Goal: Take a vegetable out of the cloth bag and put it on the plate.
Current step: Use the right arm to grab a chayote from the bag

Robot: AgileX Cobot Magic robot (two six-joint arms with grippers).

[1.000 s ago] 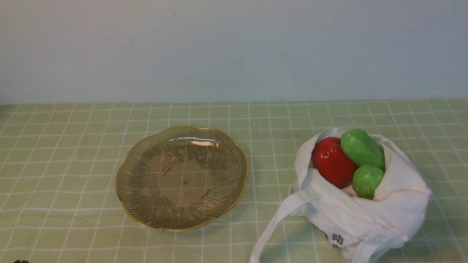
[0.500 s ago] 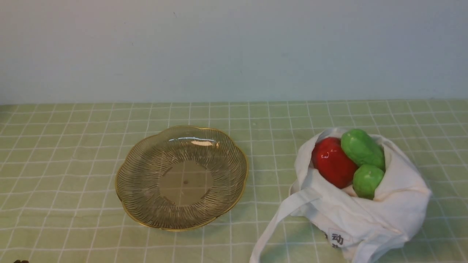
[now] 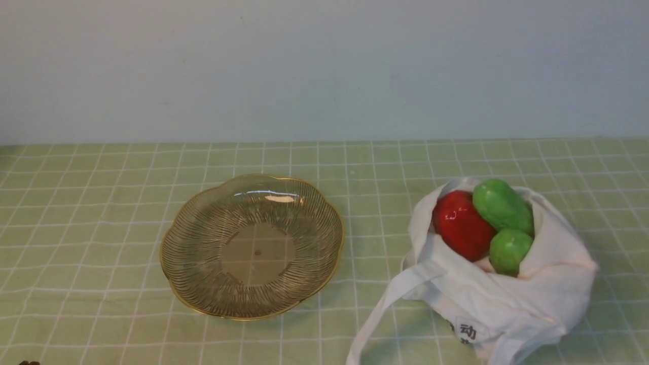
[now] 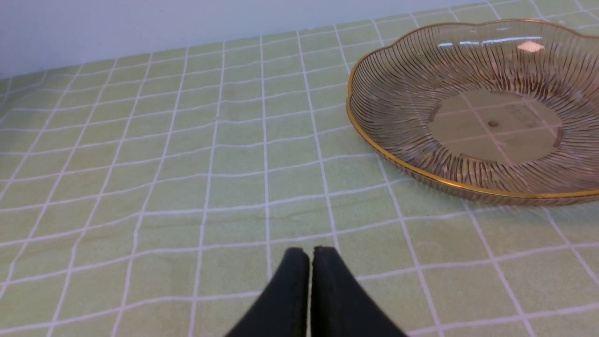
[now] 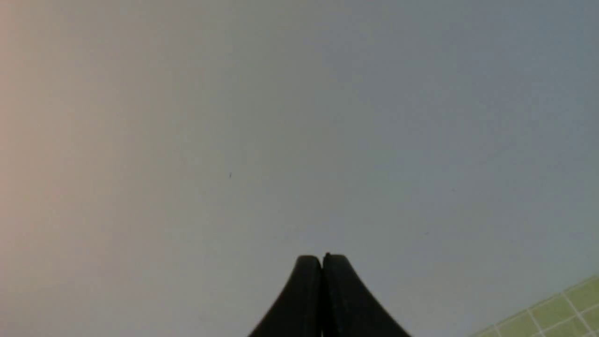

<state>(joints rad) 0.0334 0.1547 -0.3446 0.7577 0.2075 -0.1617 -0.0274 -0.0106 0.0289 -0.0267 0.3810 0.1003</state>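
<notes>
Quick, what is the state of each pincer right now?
Left pincer: closed, holding nothing.
Right pincer: closed, holding nothing.

plate [image 3: 197,253] on worktop [image 3: 101,203], left of centre | cloth bag [image 3: 532,299] on worktop, right of plate, apart from it | in cloth bag mouth: vegetable [image 3: 502,206] rearmost, pepper [image 3: 460,225] to its left, round fruit [image 3: 508,251] in front of vegetable | strap [image 3: 385,304] lies front-left of cloth bag

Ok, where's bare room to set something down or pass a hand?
Bare tablecloth left of the plate, behind it to the wall, and a gap between plate and cloth bag. Crowded: the bag's mouth, holding vegetable, red pepper, green fruit.
</notes>
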